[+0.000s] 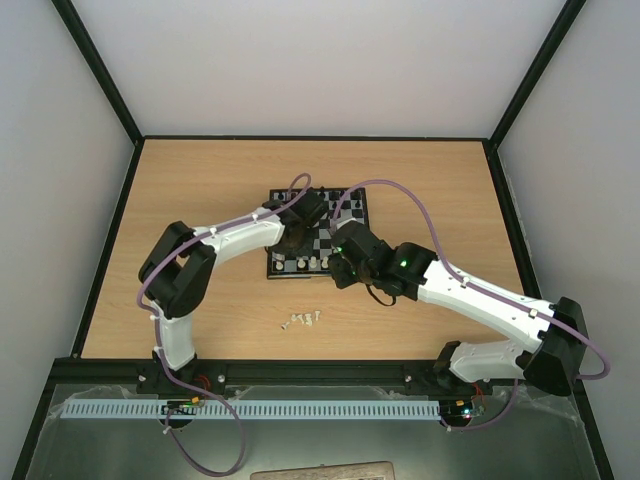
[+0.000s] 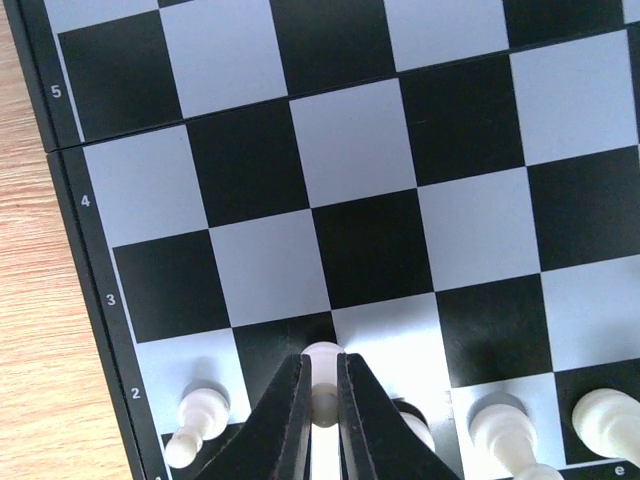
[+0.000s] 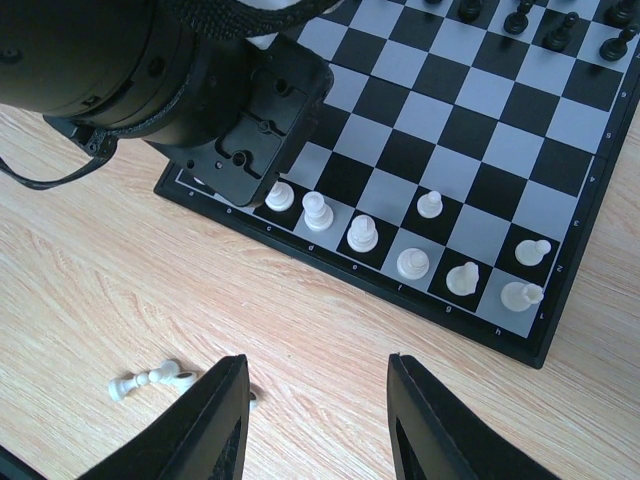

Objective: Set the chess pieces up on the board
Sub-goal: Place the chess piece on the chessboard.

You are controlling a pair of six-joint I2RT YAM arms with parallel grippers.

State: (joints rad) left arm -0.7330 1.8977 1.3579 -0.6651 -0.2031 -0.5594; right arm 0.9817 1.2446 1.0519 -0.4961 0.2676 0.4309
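Right now, left gripper (image 2: pixel 322 378) pinching a white piece (image 2: pixel 322 356) low over the board (image 2: pixel 370 240), second row, right gripper (image 3: pixel 315 400) spread above the table (image 3: pixel 120 290), loose white pieces (image 3: pixel 150 380) just beside it

One black-and-grey checkered chessboard (image 3: pixel 470 140); at least eight tiny cream plastic chess pieces (image 3: pixel 362 233) standing on it; roughly four loose on the wooden table (image 1: pixel 200 180).
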